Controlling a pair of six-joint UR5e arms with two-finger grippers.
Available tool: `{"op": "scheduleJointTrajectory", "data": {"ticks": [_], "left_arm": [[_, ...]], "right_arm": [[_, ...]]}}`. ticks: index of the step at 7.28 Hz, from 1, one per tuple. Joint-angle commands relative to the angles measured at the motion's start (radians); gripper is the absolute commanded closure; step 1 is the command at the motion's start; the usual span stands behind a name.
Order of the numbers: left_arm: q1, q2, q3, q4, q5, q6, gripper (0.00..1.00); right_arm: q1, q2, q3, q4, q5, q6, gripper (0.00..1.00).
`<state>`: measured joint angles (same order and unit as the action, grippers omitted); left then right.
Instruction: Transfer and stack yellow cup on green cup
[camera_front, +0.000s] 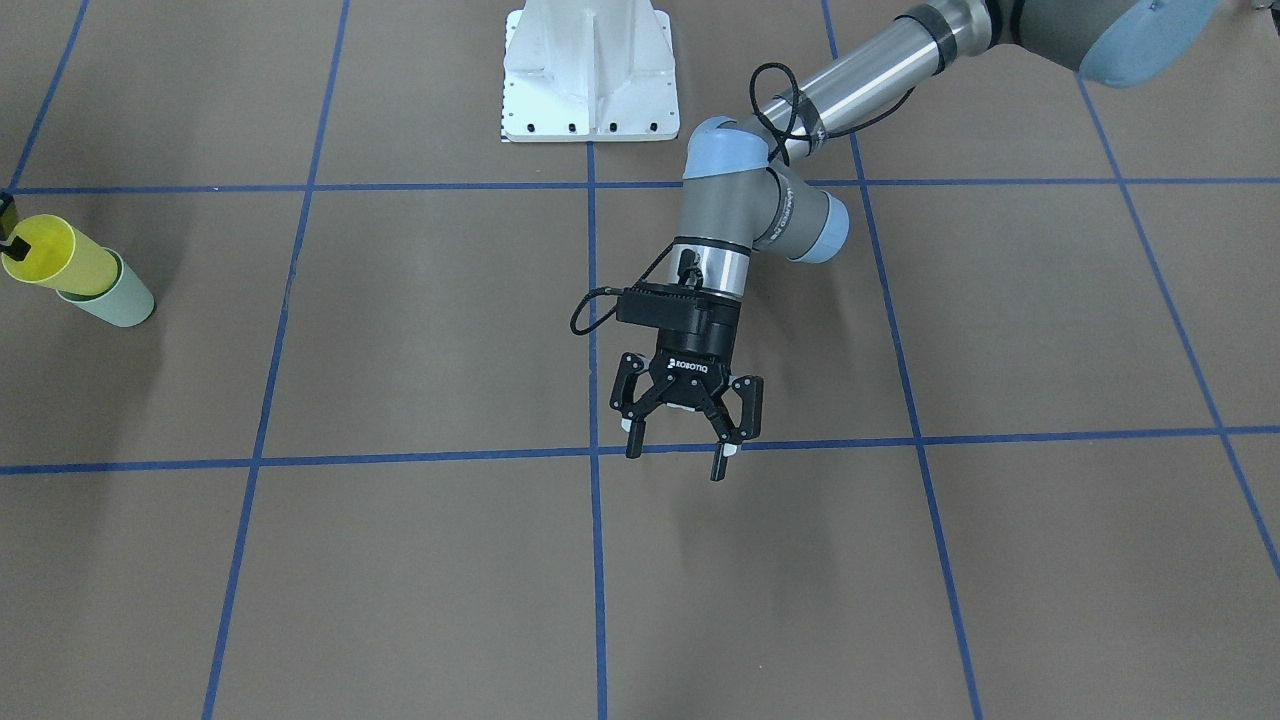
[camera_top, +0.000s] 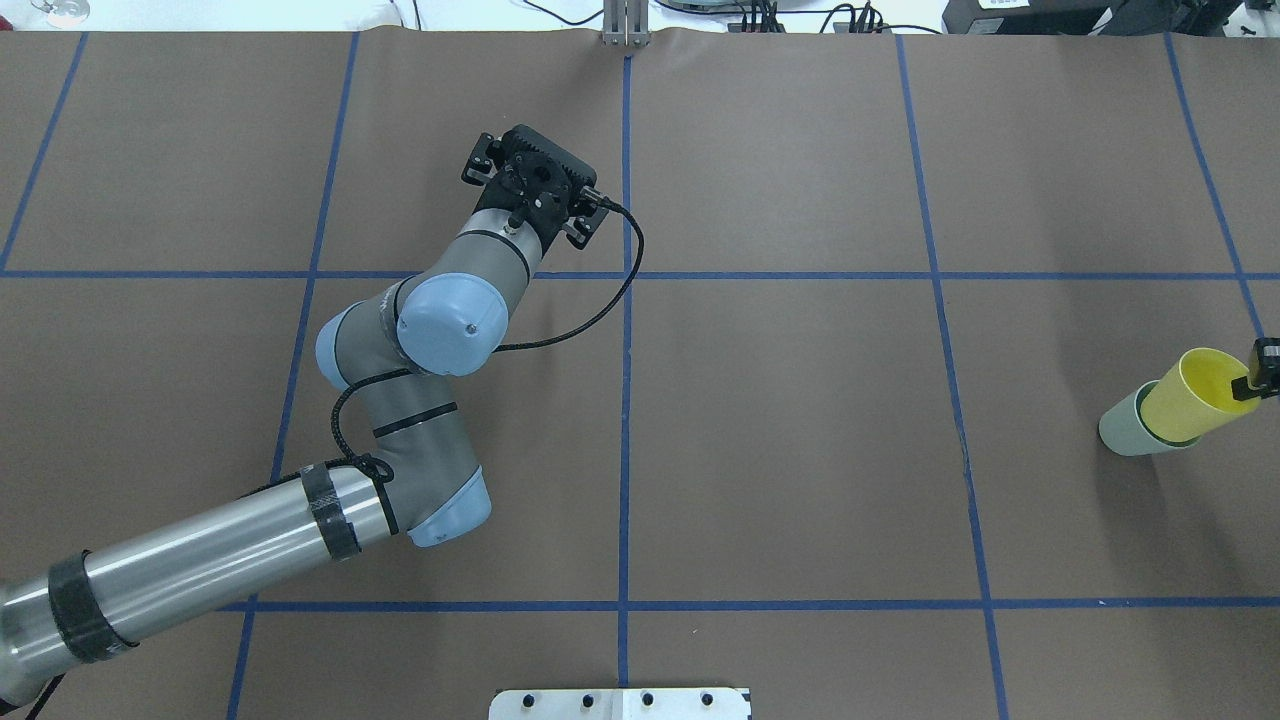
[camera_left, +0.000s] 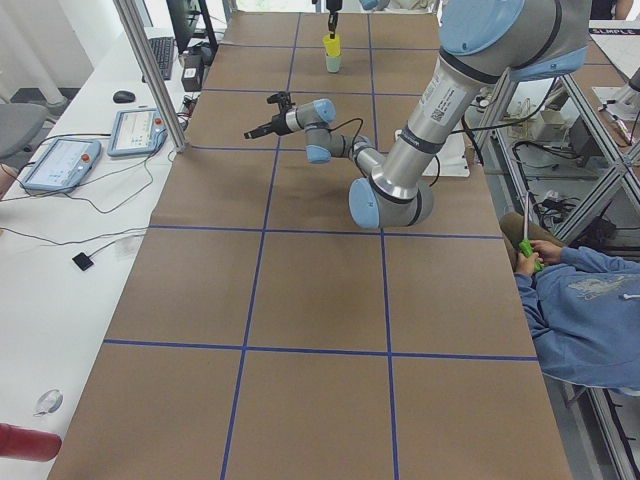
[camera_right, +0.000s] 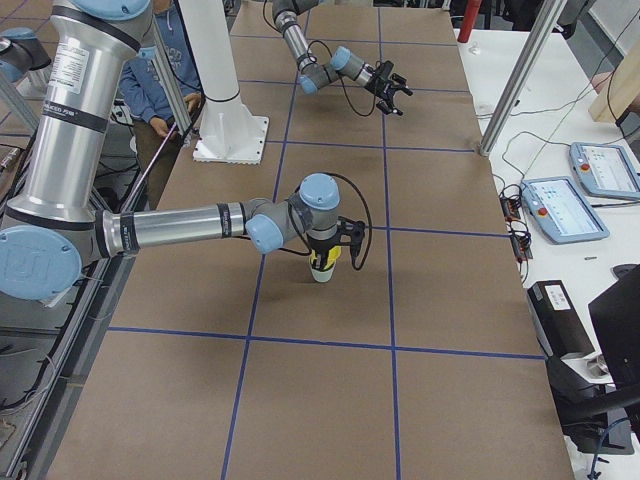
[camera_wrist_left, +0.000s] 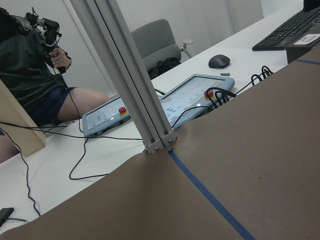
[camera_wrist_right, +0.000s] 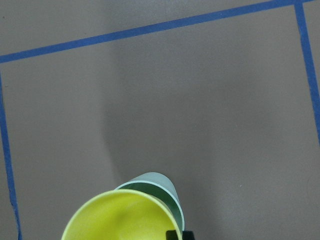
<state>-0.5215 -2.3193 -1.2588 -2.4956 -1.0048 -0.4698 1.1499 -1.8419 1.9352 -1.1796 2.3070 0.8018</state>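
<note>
The yellow cup (camera_top: 1190, 405) sits with its base inside the green cup (camera_top: 1122, 432) near the table's right edge. Much of the yellow cup sticks out above the green one. They also show in the front view, yellow cup (camera_front: 60, 262) and green cup (camera_front: 115, 300), and in the right wrist view, yellow cup (camera_wrist_right: 120, 217) and green cup (camera_wrist_right: 160, 187). My right gripper (camera_top: 1258, 375) is mostly out of frame, and its fingers pinch the yellow cup's rim. My left gripper (camera_front: 678, 455) is open and empty, hovering over the table's middle, far from the cups.
Blue tape lines cross the brown table cover (camera_top: 780, 450). The white robot base plate (camera_front: 590, 75) stands at the table's near side. An aluminium post (camera_wrist_left: 135, 85), teach pendants and cables lie beyond the far edge. A seated person (camera_left: 580, 300) is beside the table.
</note>
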Motion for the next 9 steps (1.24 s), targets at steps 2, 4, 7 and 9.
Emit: {"op": "scheduleJointTrajectory", "data": {"ticks": [2, 4, 7, 9], "left_arm": [[0.0, 0.001, -0.001, 0.001, 0.002, -0.007, 0.01], [-0.091, 0.02, 0.001, 0.207, -0.062, -0.074, 0.01], [-0.357, 0.046, -0.019, 0.597, -0.508, -0.125, 0.01], [-0.64, 0.139, -0.027, 0.656, -1.15, -0.122, 0.01]], "right_arm": [[0.001, 0.015, -0.022, 0.003, -0.003, -0.007, 0.0], [0.025, 0.015, -0.007, 0.001, -0.006, -0.021, 0.0], [0.137, 0.125, -0.084, -0.079, -0.009, -0.177, 0.0], [0.207, 0.247, -0.085, -0.301, -0.006, -0.328, 0.0]]}}
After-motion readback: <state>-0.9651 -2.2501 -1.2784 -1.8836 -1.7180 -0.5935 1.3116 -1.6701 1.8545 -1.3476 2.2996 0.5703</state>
